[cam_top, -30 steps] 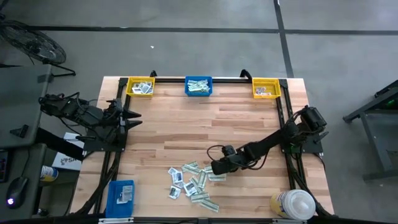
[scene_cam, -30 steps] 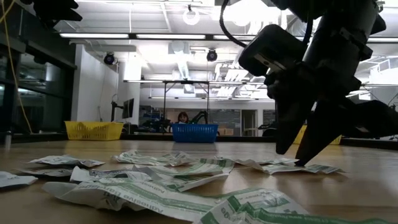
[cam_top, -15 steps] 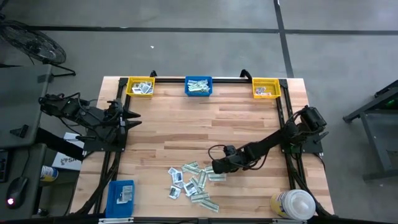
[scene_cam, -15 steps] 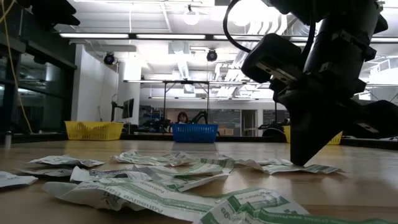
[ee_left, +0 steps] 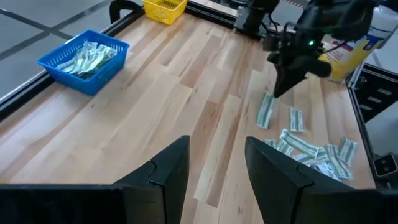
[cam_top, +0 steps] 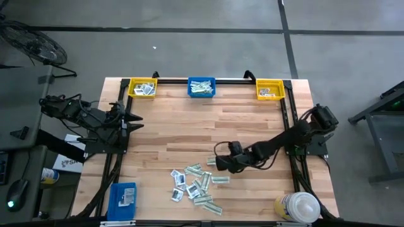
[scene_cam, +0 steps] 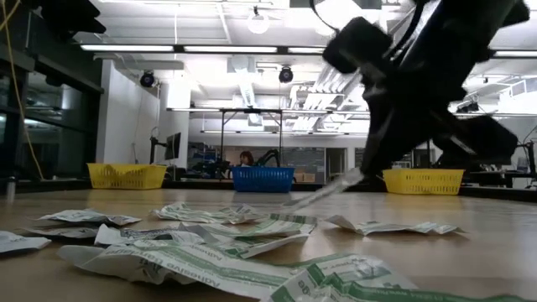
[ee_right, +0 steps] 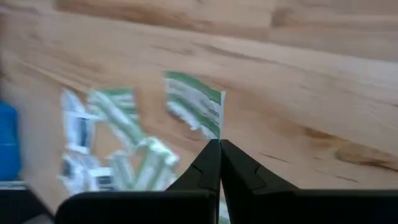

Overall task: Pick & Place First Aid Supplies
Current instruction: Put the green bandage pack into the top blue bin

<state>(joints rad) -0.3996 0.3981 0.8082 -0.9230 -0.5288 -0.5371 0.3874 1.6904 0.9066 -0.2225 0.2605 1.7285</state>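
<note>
Worktop (cam_top: 189, 126): pale wood planks, dark rails along the edges.
Yellow bins: one (cam_top: 142, 87) at the far left corner, one (cam_top: 269, 89) at the far right corner.
Blue bin, far (cam_top: 201, 87): between the two yellow ones.
Blue bin, near (cam_top: 123, 197): at the near left corner.
Bottle (cam_top: 297, 207): white-capped, near right corner.
Person (scene_cam: 247, 158): in the room beyond, behind the far blue bin.

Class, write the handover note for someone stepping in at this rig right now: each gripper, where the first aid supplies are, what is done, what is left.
Right gripper: shut on a green-and-white strip packet, lifted just above the table.
Left gripper: open, waiting at the table's left edge.
Supplies: loose pile of packets on the near part of the table.
Done: some packets lie in the blue bin and the two yellow bins along the far edge.
Left: place the held strip, probably in the blue bin, then clear the pile.
</note>
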